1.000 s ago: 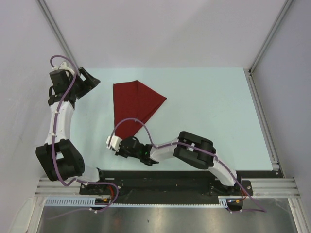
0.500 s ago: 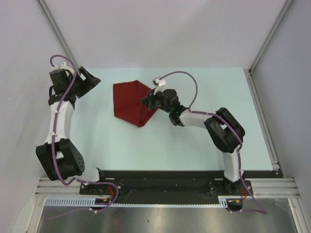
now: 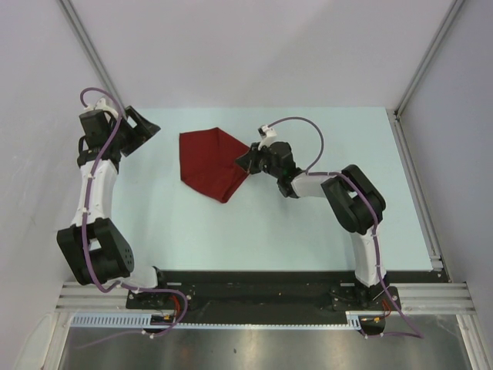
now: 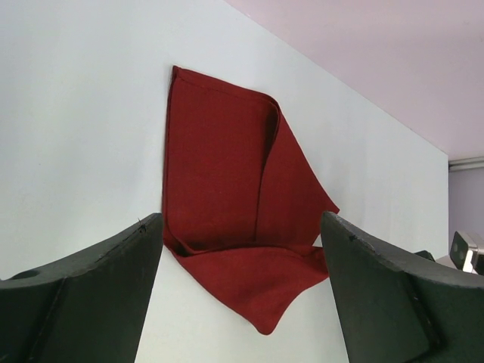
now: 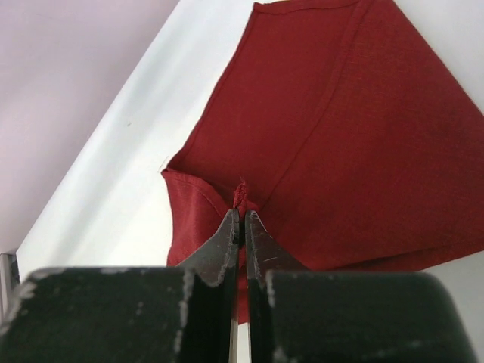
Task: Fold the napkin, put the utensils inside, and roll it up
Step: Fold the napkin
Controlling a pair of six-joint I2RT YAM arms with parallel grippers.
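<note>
One napkin (image 3: 209,163), dark red and partly folded, lies on my table (image 3: 323,231), left of centre and towards the far edge. There is a single cloth, with one flap doubled over the rest, its fold line clear in my left wrist view (image 4: 227,204). From above, the napkin is an uneven five-sided shape, about as wide as it is long, so I cannot give a clear long axis. Its straight edge faces left, and its tapered tip points at the near edge, angled slightly right.

My two grippers flank it. The right gripper (image 3: 245,160) is at the napkin's right corner, its jaws pinched together on a small tuft of red cloth. My right wrist view shows this close up, with the fabric (image 5: 348,144) spreading away beyond the closed tips (image 5: 243,221). The corner held there is slightly raised from the table.

My left gripper (image 3: 141,128) sits at the far left of the table, well apart from the cloth. Its jaws are spread wide and hold nothing, and the napkin shows between the fingers (image 4: 240,227).
</note>
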